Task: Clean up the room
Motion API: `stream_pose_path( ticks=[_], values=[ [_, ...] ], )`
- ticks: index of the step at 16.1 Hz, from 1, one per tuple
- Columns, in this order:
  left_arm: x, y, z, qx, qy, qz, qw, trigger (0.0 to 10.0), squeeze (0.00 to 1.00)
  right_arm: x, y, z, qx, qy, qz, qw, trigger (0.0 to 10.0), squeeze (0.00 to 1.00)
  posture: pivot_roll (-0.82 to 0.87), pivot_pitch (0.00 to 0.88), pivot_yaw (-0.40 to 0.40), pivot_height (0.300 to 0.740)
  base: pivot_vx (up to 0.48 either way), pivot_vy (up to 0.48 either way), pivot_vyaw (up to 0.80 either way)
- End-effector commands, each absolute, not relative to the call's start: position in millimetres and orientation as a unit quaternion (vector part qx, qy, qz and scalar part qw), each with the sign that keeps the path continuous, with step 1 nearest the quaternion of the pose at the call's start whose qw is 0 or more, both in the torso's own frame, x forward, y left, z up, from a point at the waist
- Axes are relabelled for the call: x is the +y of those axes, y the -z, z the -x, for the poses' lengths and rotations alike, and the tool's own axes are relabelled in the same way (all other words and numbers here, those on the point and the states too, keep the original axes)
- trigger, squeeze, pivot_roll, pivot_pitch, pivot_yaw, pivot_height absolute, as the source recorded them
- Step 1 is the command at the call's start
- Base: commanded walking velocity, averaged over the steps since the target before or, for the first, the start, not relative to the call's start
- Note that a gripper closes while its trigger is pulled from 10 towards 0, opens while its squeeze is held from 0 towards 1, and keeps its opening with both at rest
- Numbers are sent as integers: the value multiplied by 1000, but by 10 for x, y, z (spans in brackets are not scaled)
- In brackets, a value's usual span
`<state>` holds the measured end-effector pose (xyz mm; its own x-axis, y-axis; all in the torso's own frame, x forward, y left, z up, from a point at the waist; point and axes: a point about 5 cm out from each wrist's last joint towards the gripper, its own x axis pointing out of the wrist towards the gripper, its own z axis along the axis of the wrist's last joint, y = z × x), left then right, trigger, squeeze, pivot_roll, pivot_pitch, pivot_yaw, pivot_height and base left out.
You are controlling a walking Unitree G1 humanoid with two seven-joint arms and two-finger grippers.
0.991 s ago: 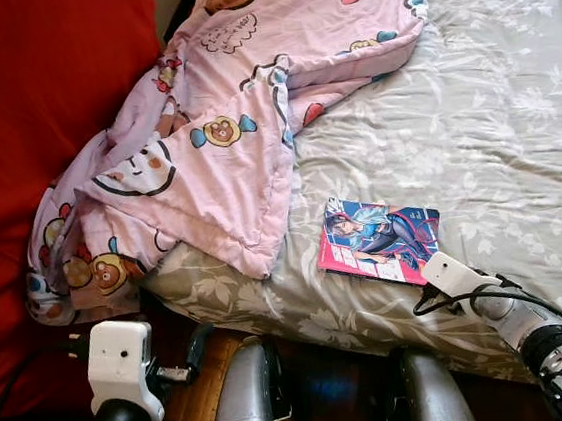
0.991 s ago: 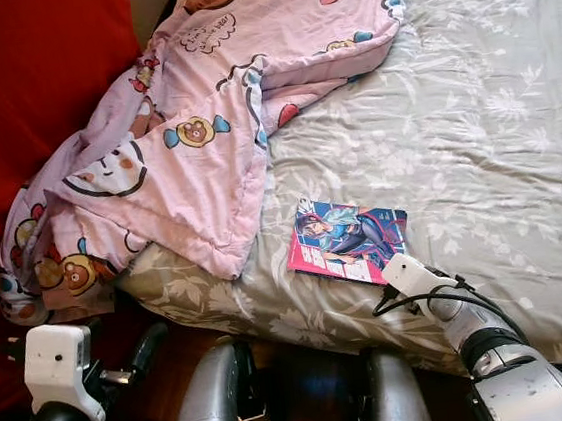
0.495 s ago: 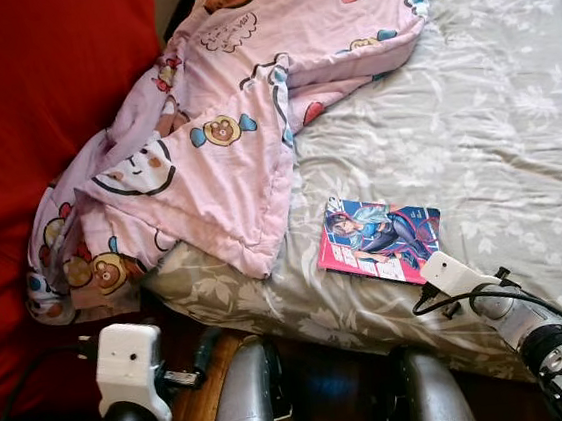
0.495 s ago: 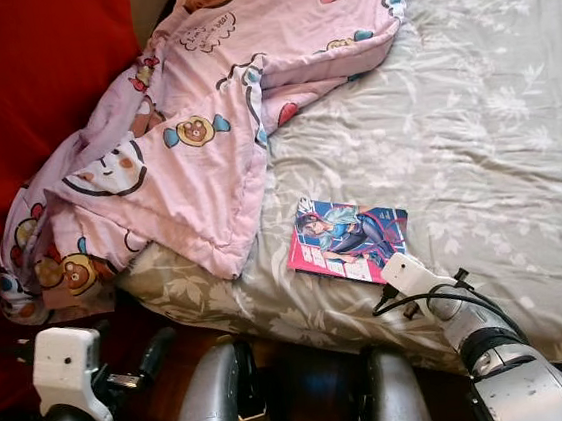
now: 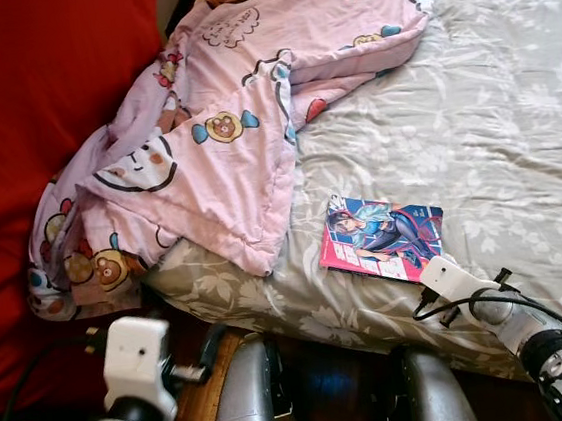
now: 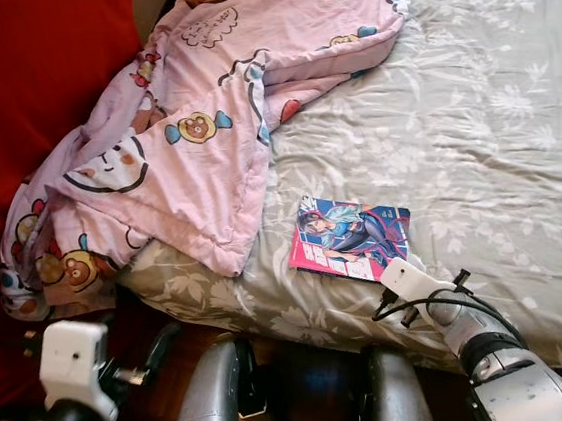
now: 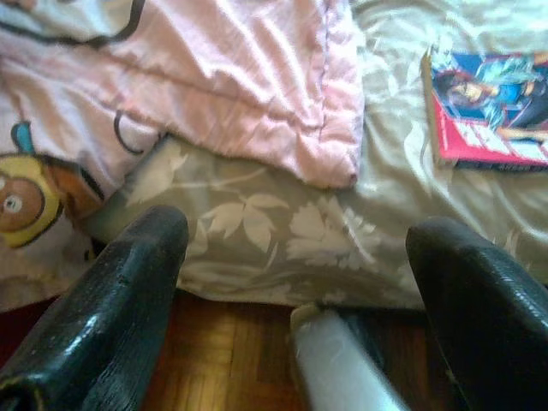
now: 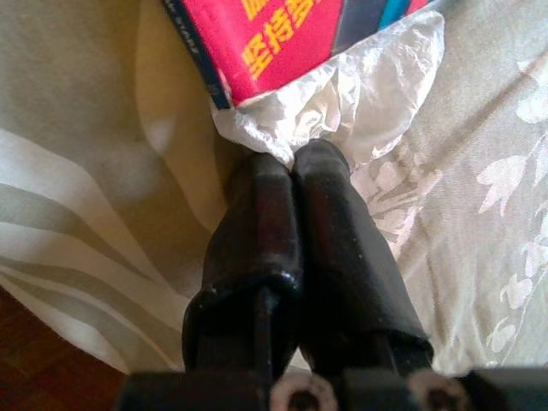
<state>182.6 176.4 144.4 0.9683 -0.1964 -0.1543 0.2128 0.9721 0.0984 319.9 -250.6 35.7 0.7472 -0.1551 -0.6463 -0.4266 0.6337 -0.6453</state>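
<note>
Pink book just beyond right claw.

Bed under grey leaf-print sheet, sunlit from above | red fabric surface rising along the bed's left side | dark parquet wood floor below the mattress edge | pink cartoon-print quilt bunched across the left corner

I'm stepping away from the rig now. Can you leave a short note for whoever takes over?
Right claw: shut, tips at the near edge of the comic book, not holding it.
Left claw: open, low by the bed's edge, holding nothing.
Book lies flat on the grey floral sheet; pink cartoon blanket is rumpled, spilling off the bed corner.
Done: nothing visibly tidied.
Left: pick up the book, straighten the blanket.
</note>
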Motion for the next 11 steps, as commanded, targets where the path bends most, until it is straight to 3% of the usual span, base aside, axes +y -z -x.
stream_pose_path(
  ticks=[1,5,8,11],
  values=[
    [1784,-1350,-1816,89,93,-59,990,10000,0,-2522,-211,-3068,366,-80,403,835,0,0,272,319,75,627,0,0,0],
    [1772,-1129,-1977,91,80,-55,991,10000,0,-2526,-64,-2914,352,-37,312,882,0,0,214,214,44,627,0,0,0],
    [1791,-985,-2227,79,70,-61,993,10000,0,-2523,-16,-2814,288,48,167,942,0,0,158,86,35,627,0,0,0],
    [1806,-867,-2385,71,58,-59,994,10000,0,-2407,79,-2671,249,69,106,960,0,0,118,8,25,627,0,0,0]
  ],
)
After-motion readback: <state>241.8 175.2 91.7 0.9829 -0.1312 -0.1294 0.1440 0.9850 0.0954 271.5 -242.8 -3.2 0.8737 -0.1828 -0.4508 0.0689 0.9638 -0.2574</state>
